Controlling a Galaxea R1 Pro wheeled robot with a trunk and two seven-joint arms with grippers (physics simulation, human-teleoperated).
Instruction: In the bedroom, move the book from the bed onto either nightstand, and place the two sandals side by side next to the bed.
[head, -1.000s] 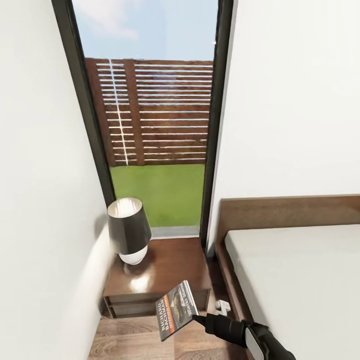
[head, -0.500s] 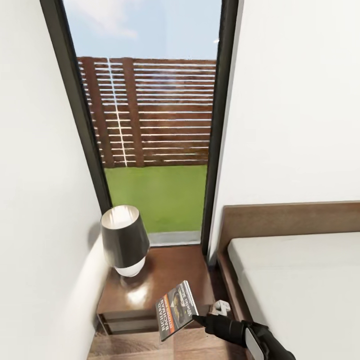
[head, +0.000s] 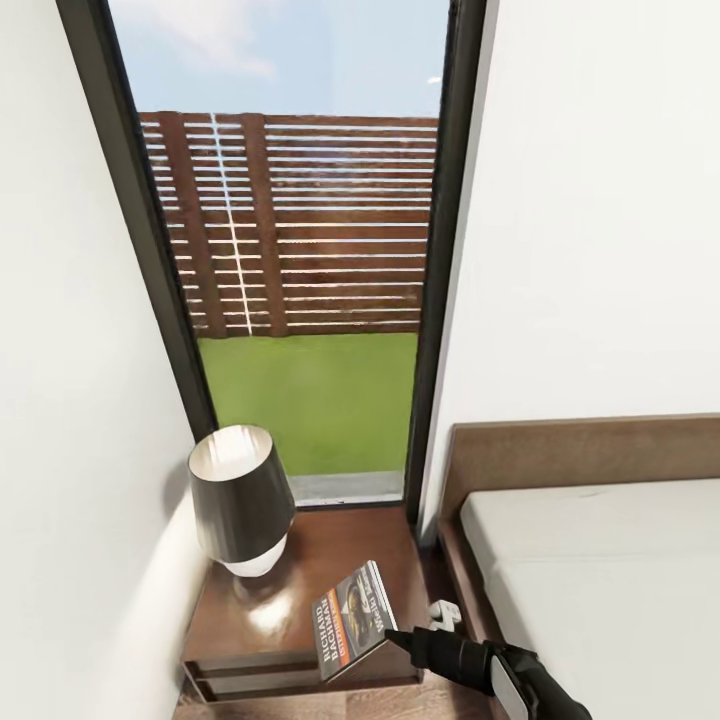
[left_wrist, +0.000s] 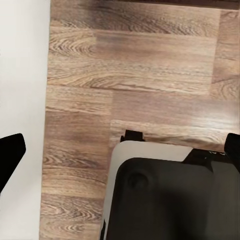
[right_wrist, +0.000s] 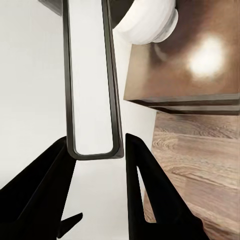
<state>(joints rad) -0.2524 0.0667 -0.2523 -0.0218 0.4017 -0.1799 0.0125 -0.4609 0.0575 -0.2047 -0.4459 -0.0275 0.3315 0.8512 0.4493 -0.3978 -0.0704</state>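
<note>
Thin glossy book (head: 351, 619) over nightstand (head: 300, 590)

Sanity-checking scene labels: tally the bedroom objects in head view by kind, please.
Book, held in the right gripper: 1
Nightstand: 1
Lamp: 1
Bed: 1
Window: 1
Total: 5
</note>
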